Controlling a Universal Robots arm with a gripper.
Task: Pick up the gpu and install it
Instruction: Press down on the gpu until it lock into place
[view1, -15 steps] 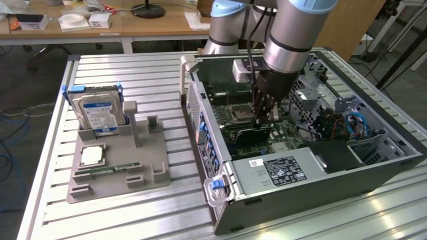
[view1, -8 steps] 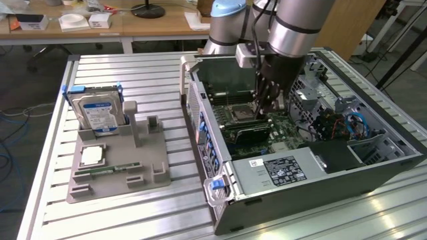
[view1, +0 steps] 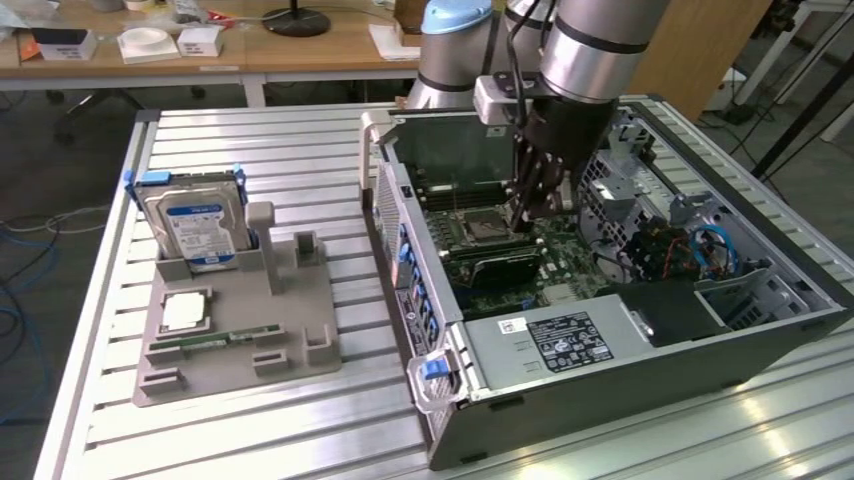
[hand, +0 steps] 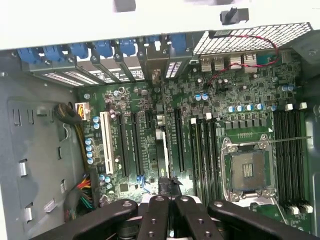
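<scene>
Claw pressed together above gpu, centre frame. Card judged light, stiff, fragile; best gripped by top edge.

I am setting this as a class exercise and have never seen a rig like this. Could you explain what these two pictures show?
The machine is a robot arm ending in a gripper, its mechanical hand. One picture comes from a camera standing off to the side. The other comes from a camera on the arm's wrist, looking past the gripper at the motherboard.

On the metal table lies an open computer case. Beside it, a grey holder carries a hard drive, a processor chip and a memory stick.

The gripper is shut, reaching into the case just above the gpu, which stands on the motherboard. It does not grip the card.
</scene>
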